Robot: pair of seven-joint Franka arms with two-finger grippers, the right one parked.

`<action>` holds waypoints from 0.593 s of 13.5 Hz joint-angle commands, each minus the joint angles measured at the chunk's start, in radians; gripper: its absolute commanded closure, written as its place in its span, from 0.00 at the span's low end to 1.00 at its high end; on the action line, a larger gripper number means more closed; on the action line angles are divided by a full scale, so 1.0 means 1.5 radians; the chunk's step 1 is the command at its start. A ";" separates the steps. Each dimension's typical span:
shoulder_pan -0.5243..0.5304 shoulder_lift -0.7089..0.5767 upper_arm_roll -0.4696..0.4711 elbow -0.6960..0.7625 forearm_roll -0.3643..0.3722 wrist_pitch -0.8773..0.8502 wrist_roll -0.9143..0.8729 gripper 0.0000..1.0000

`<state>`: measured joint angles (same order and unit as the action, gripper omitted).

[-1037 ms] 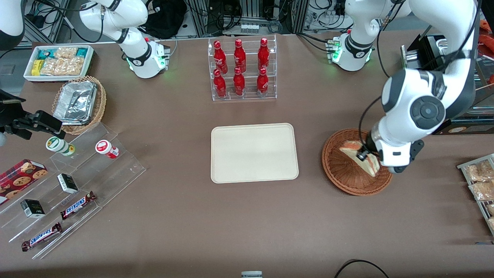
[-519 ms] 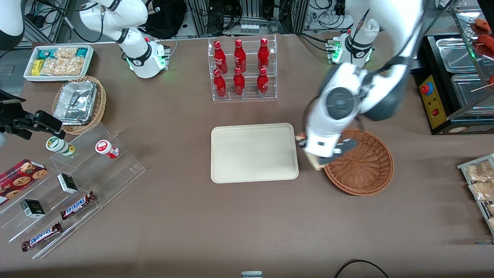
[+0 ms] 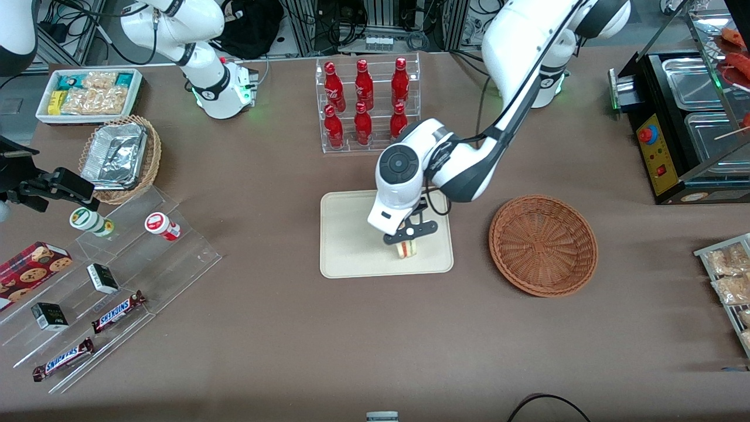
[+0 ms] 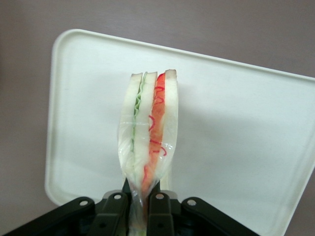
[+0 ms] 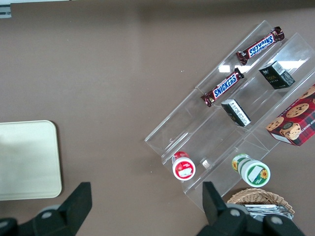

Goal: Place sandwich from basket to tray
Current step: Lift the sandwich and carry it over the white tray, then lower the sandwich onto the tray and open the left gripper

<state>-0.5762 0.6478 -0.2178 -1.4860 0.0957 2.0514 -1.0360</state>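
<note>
My left gripper (image 3: 408, 240) hangs over the cream tray (image 3: 351, 234), near its middle, shut on the sandwich (image 3: 407, 249). In the left wrist view the gripper (image 4: 139, 211) pinches the wrapped wedge (image 4: 150, 128) at its narrow end; white bread, green and red-orange filling stripes show edge-on above the tray (image 4: 236, 123). I cannot tell whether the sandwich touches the tray. The reddish-brown wicker basket (image 3: 543, 244) stands on the table beside the tray, toward the working arm's end, with nothing in it.
A clear rack of red bottles (image 3: 366, 105) stands farther from the front camera than the tray. Toward the parked arm's end are a stepped acrylic stand with snack bars (image 3: 111, 281), a foil-tray basket (image 3: 120, 157) and a white snack bin (image 3: 91, 94). Bagged snacks (image 3: 729, 275) lie at the working arm's end.
The gripper lifted the sandwich out of the basket and carried it sideways across the basket's rim to above the tray. The basket now holds nothing.
</note>
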 commanded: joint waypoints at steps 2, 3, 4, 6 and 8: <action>-0.030 0.042 0.005 0.019 0.019 0.058 0.021 0.86; -0.040 0.049 0.005 0.019 0.020 0.059 0.032 0.86; -0.044 0.053 0.005 0.019 0.022 0.059 0.042 0.86; -0.059 0.053 0.005 0.013 0.023 0.054 0.073 0.85; -0.062 0.052 0.005 0.007 0.024 0.050 0.087 0.85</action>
<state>-0.6558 0.7248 -0.2188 -1.4851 0.1181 2.1385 -0.9322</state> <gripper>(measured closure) 0.855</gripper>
